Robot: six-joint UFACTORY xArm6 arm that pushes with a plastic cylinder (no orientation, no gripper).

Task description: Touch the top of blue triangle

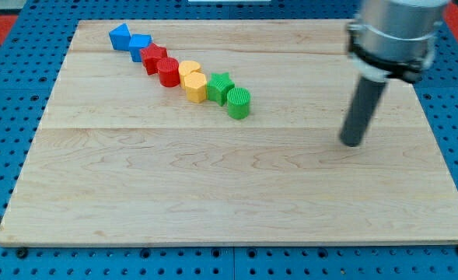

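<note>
A blue triangle block (120, 36) lies at the upper left end of a diagonal row of blocks on the wooden board (213, 187). Beside it is a blue cube (140, 44). My tip (352, 142) is at the view's right, far to the right of and below the blue triangle, with the whole row between them to the left. It touches no block.
The row runs down to the right: a red star (155, 57), a red cylinder (168, 71), a yellow heart-like block (190, 71), a yellow hexagon block (196, 87), a green star (220, 86), a green cylinder (239, 102). Blue pegboard (3, 117) surrounds the board.
</note>
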